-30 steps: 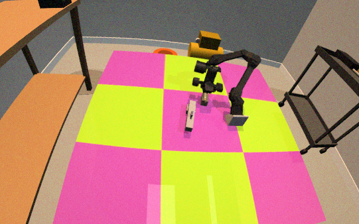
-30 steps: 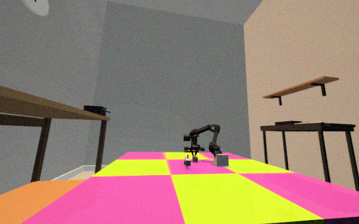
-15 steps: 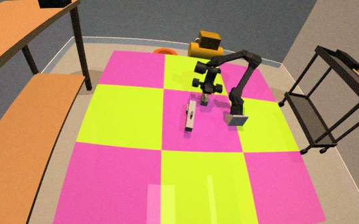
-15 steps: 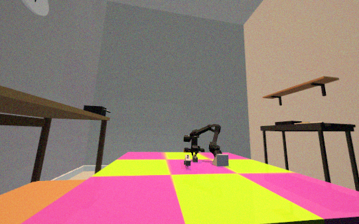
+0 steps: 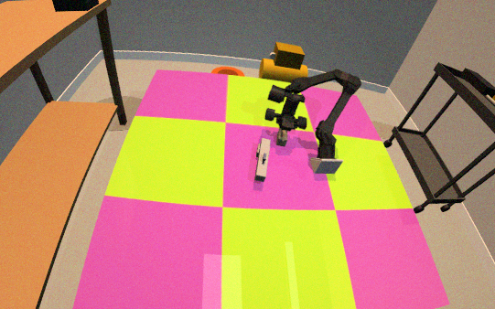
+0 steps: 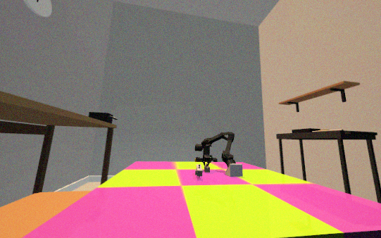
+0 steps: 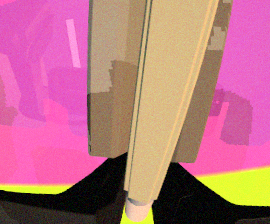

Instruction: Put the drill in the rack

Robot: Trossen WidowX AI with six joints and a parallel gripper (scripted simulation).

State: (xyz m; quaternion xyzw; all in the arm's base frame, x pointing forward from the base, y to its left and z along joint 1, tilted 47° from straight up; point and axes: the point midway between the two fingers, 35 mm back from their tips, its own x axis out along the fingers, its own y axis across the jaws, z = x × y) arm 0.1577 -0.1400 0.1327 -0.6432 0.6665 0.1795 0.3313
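The drill is a long tan bar with a pale round end in the wrist view. My gripper is shut on it near that end. The rack is a small tan-brown trough directly below the gripper. In the wrist view the drill runs lengthwise over the trough, slightly slanted to it. I cannot tell whether they touch. The pale fixture block stands beside the rack. A small dark part on its top looks like the key.
The arm base stands on the checkered mat, to the right of the rack in the top view. Farther off are a wooden bench on the left, a black cart on the right and a yellow machine at the back.
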